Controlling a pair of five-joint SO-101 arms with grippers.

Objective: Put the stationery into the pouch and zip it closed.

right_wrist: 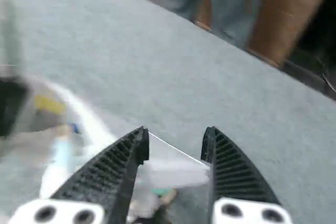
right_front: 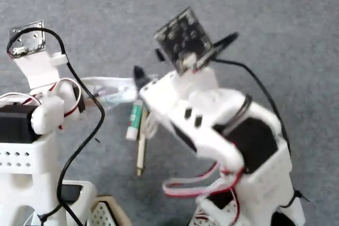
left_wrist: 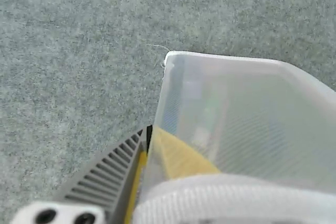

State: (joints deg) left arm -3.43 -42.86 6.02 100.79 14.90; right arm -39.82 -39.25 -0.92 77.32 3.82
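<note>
A translucent pouch (right_front: 108, 89) is held up above the grey table between the two arms. My left gripper (right_front: 87, 101) is shut on one end of it. In the left wrist view the pouch (left_wrist: 247, 119) lies over the ridged finger (left_wrist: 113, 169). My right gripper (right_front: 142, 78) hangs open over the pouch's other end. In its own view a pouch edge (right_wrist: 168, 171) sits between the black fingers (right_wrist: 113, 169), and something bluish shows through the plastic. A green and white glue stick (right_front: 135, 120) and a pencil (right_front: 141, 154) lie on the table just in front of the pouch.
Grey felt-like table (right_front: 275, 35) with open room at the back and right. Black cables (right_front: 79, 146) hang from both arms. The arm bases (right_front: 32, 183) stand at the near edge. A brown box (right_wrist: 289, 14) stands beyond the table's far side.
</note>
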